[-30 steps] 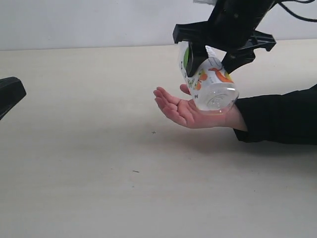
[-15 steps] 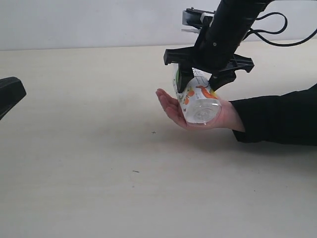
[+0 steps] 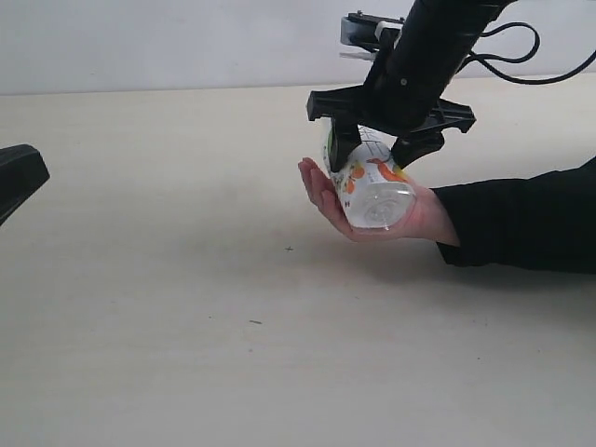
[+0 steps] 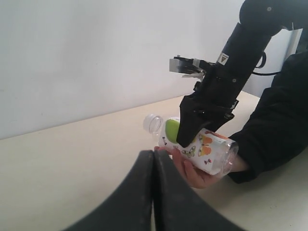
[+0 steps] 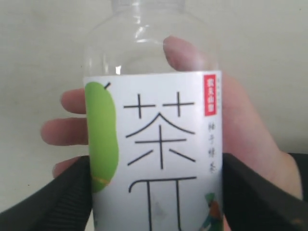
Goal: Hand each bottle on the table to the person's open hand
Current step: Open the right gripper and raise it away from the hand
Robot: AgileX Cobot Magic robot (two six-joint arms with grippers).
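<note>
The white orange-green-labelled plastic bottle [image 3: 377,191] lay on the person's bare open hand [image 3: 326,200]. The black right end effector [image 3: 375,154] straddled it widely, grip unclear. The left end effector [image 4: 154,161] was closed, empty.

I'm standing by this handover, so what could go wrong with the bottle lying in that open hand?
The bottle lies on its side in the person's open hand, which is not closed around it; it may roll off on release. The fingers of the right gripper flank it above the palm, so a skewed pull-away could drag it or pinch skin.
</note>
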